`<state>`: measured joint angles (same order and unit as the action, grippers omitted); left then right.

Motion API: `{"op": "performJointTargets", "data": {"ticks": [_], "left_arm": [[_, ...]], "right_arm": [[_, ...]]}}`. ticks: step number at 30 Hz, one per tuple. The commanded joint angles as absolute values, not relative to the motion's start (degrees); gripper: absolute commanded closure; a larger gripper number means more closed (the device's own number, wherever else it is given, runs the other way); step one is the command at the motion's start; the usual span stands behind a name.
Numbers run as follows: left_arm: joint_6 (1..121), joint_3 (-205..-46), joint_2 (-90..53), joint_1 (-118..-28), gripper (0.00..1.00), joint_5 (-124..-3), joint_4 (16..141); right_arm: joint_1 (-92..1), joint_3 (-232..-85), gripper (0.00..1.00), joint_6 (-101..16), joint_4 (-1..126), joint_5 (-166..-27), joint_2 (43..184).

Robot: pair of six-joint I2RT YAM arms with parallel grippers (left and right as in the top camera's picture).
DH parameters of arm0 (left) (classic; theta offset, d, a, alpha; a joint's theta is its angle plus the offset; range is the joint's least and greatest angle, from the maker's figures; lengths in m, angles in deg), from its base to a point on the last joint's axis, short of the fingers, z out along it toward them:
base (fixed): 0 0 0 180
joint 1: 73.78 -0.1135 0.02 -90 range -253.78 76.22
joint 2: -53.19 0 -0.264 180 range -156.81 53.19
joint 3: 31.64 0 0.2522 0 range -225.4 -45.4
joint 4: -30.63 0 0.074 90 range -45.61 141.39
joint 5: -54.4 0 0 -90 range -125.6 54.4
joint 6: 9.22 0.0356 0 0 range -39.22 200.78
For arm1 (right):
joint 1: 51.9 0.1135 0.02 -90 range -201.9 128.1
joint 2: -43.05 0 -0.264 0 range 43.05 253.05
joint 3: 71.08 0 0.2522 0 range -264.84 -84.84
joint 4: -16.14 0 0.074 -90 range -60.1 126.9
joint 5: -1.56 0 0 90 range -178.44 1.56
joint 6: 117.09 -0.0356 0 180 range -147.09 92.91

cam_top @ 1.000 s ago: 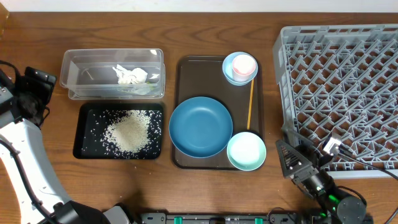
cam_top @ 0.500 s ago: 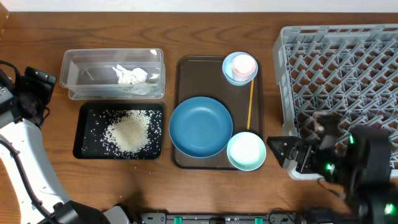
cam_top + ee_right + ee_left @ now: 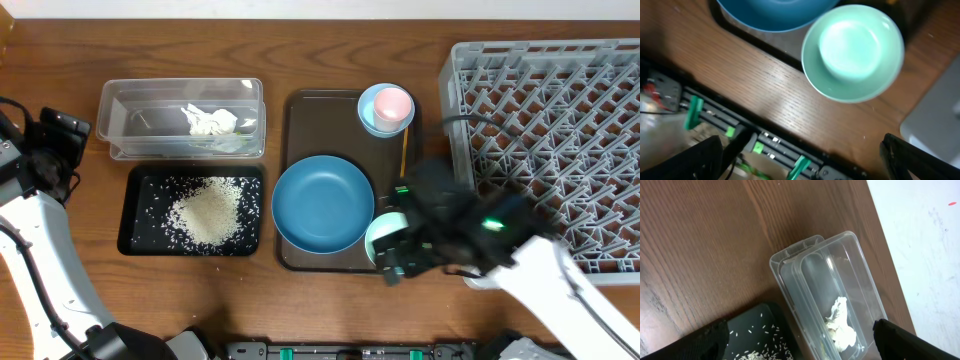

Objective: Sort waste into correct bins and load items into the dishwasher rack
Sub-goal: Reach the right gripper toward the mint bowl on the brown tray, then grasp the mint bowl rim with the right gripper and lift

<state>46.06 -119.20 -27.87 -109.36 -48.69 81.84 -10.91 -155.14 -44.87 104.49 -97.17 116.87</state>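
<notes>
Mint-green bowl [image 3: 852,52], corner of brown tray [image 3: 300,125]: right end effector [image 3: 802,155] stood wide open near it; rim pinch seemed best.

Rice [image 3: 205,212] in black tray [image 3: 140,236], 9 o'clock; paper scrap [image 3: 208,121] in clear tub [image 3: 120,112], 10. Dark-blue bowl [image 3: 322,203] centre; mint bowl [image 3: 852,50] 5; pink cup [image 3: 392,103] in light-blue bowl [image 3: 366,118], 1; rack [image 3: 560,100] 3.
</notes>
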Motion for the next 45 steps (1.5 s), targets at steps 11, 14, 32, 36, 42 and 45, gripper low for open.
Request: {"op": "performJointTargets", "data": {"ticks": [11,14,32,36,42,45], "left_arm": [[45.99,-119.12,-28.04,-109.51,0.06,-47.94,81.88],[45.99,-119.12,-28.04,-109.51,0.06,-47.94,81.88],[45.99,-119.12,-28.04,-109.51,0.05,-47.94,81.88],[45.99,-119.12,-28.04,-109.51,0.05,-47.94,81.88],[45.99,-119.12,-28.04,-109.51,0.05,-47.94,81.88],[45.99,-119.12,-28.04,-109.51,0.06,-47.94,81.88]], "right_arm": [[-5.42,-155.97,0.1,-46.84,95.7,-91.22,141.05],[-5.42,-155.97,0.21,-46.82,94.48,-91.2,144.22],[-5.31,-154.07,0.6,-46.77,93.23,-86.55,149.2],[-5.31,-152.74,0.65,-46.8,91.07,-87.57,149.2],[-5.33,-152.76,0.82,-46.8,90.32,-89.54,149.18],[-5.35,-153.72,0.92,-46.8,90.59,-90.26,149.0]]}}
